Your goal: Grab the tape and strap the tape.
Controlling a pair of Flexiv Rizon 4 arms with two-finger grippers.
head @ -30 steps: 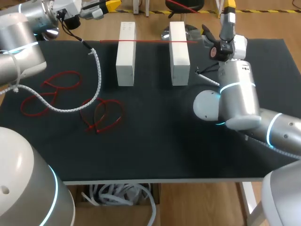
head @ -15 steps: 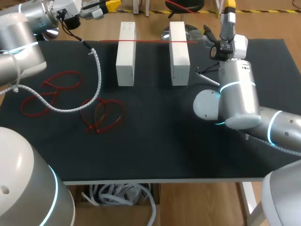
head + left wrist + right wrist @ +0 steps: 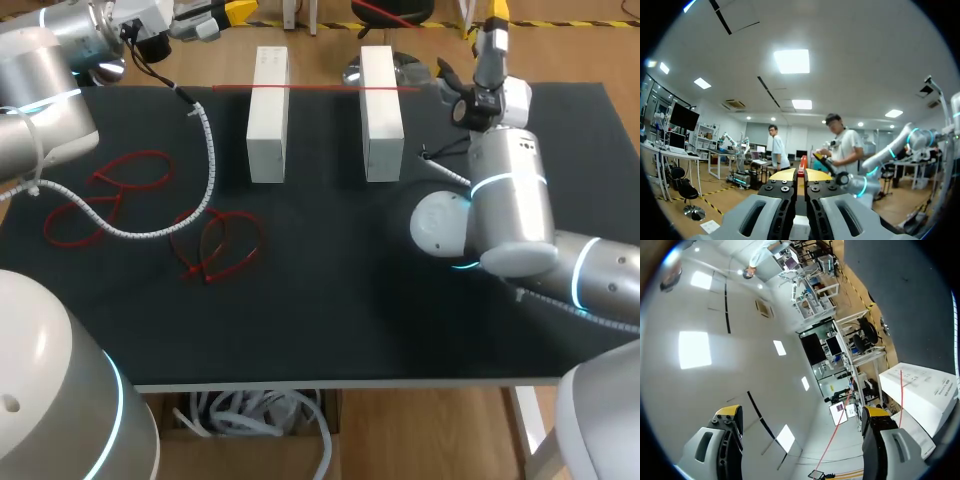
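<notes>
Black table, one. White blocks, two, are set side by side near the far edge, a gap being left between them. Straight red tape, one, is laid across the far ends of both blocks, spanning the gap. Tangles of looped red tape, two, are laid on the table's left half, well apart from the blocks. White spiral cable sleeve, one, is draped over the leftmost tangle and bends near the second. Left gripper, one: the jaws are drawn almost together and are clamped on a red strip seen upright between the yellow tips; it is held up past the table's far left corner. Right gripper, one: the jaws are spread wide, with nothing held or touched; it is raised by the far edge, near the straight tape's right end.
</notes>
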